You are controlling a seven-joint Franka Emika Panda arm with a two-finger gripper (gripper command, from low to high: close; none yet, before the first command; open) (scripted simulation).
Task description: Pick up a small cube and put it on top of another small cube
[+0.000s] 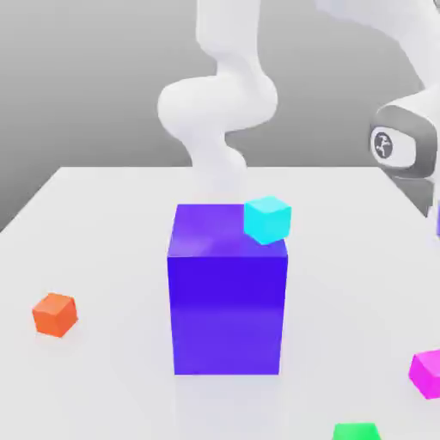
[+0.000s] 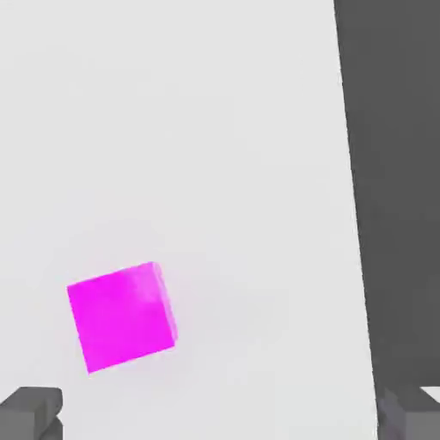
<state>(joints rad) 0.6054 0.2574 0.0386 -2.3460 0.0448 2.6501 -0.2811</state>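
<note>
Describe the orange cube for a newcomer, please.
Find the big blue block on the white table. On its exterior-view left sits the small cube. Its orange colour separates it from the cyan, magenta and green cubes.

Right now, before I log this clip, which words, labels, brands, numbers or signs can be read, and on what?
No readable text.
Dark round badge with a white mark, on the Panda arm: too small to read.
Orange cube, cyan cube, magenta cube: no lettering seen.
</note>
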